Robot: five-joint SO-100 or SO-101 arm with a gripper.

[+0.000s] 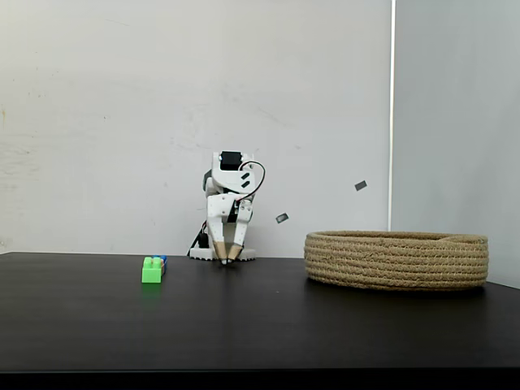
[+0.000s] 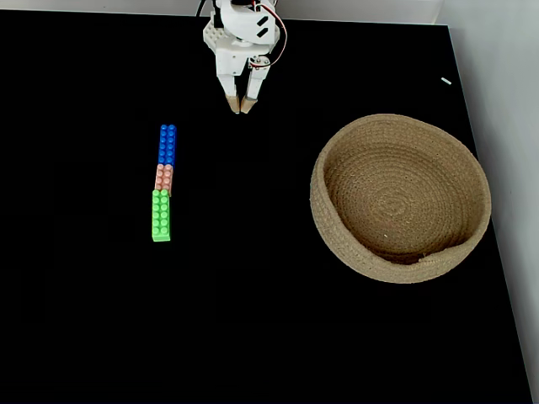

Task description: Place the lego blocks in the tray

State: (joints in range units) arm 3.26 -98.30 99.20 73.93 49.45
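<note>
Three lego blocks lie end to end in a line on the black table: a blue one (image 2: 168,143) at the far end, a short pink one (image 2: 164,178) in the middle and a green one (image 2: 160,215) nearest. From the low fixed view the green block (image 1: 152,270) hides most of the blue one (image 1: 162,260). The tray (image 2: 399,198), a round coiled-rope basket (image 1: 396,259), sits at the right and holds nothing. My gripper (image 2: 241,106) points down at the table by the arm's base (image 1: 227,260), fingers together, well apart from the blocks and the tray.
The black table (image 2: 253,320) ends at a white wall behind the arm. Its right edge runs close past the tray. Two small grey tags (image 1: 282,218) are stuck on the wall.
</note>
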